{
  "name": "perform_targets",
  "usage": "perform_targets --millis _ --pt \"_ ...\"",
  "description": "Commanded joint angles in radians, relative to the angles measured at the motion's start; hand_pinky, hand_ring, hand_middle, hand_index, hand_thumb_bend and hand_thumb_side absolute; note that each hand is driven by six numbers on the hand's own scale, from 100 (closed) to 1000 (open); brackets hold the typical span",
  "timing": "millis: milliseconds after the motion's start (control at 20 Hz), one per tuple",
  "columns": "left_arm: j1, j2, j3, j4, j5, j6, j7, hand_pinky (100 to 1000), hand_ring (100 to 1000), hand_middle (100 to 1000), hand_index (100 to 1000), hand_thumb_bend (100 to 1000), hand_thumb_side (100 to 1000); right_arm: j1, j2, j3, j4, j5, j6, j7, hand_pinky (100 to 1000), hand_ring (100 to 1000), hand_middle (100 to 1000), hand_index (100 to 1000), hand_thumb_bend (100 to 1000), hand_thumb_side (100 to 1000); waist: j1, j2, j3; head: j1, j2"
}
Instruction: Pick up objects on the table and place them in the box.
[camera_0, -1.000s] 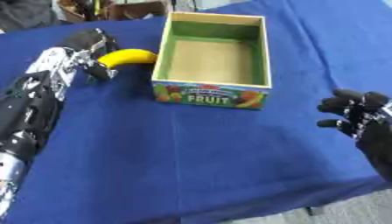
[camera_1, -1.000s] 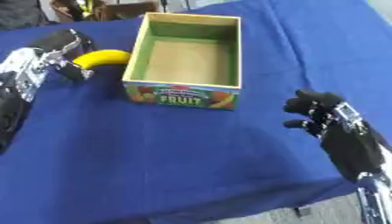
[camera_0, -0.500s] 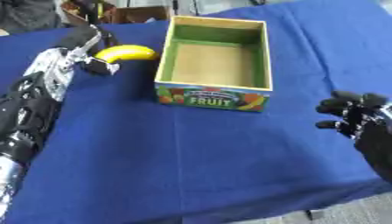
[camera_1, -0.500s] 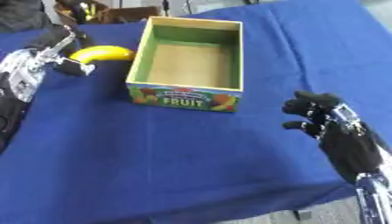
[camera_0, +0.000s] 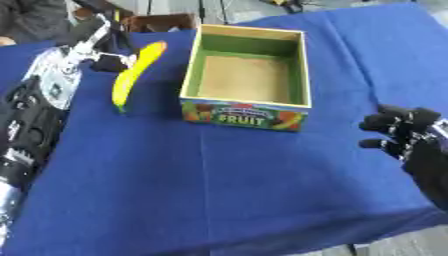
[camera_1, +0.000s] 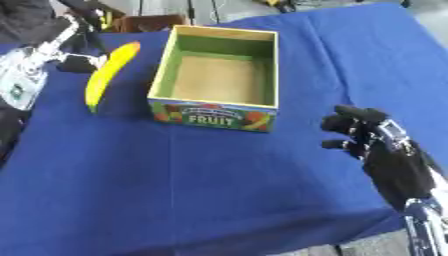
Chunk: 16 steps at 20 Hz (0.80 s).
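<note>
The box (camera_0: 246, 84) sits on the bench (camera_0: 227, 190), which is covered with a blue cloth. The box is open on top. Its inside walls are green and its floor is plain brown. Nothing is inside it. The front wall has bright fruit pictures and the word FRUIT.

The left hand (camera_0: 94, 46) is up at the far left, just left of the box. Its fingertips are at the middle of a yellow banana (camera_0: 136, 74). The banana hangs down and away from the hand, with its lower tip pointing at the blue cloth. It is outside the box, right beside the box's left wall. I cannot tell if the lower tip touches the cloth.

The right hand (camera_1: 372, 140) is at the right side, above the cloth. Its fingers are bent a little and hold nothing. The box is up and to the left of this hand, well apart from it.
</note>
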Motion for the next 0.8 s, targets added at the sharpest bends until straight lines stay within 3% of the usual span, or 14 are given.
perform_targets --millis 50,450,550,750,800 --pt "-0.022 0.038 -0.008 -0.063 0.05 -0.004 -0.013 394 344 308 527 100 234 -0.001 -0.017 -0.005 -0.02 -0.013 -0.002 -0.003 735 839 748 863 100 844 -0.005 -0.022 0.001 -0.003 0.005" --pt "-0.013 0.041 -0.023 -0.074 0.026 0.023 -0.064 450 408 382 605 100 231 0.002 -0.021 -0.004 -0.02 -0.021 -0.002 -0.002 735 839 748 863 100 847 -0.007 -0.032 0.002 -0.005 0.005" --pt "-0.011 0.04 -0.028 -0.059 -0.011 0.039 -0.081 517 484 469 690 292 327 0.002 -0.021 -0.004 -0.019 -0.021 -0.001 -0.002 735 840 748 863 100 852 -0.006 -0.033 0.005 -0.005 0.005" --pt "-0.004 0.028 -0.03 -0.026 -0.088 0.087 -0.116 537 538 533 733 416 421 0.0 -0.02 -0.003 -0.019 -0.021 0.001 0.0 735 840 748 863 100 854 -0.006 -0.032 0.008 -0.007 0.005" --pt "-0.001 0.024 -0.029 -0.017 -0.101 0.104 -0.121 535 543 544 740 482 463 0.0 -0.02 -0.003 -0.019 -0.021 0.001 0.0 735 840 747 863 100 854 -0.006 -0.032 0.009 -0.008 0.005"
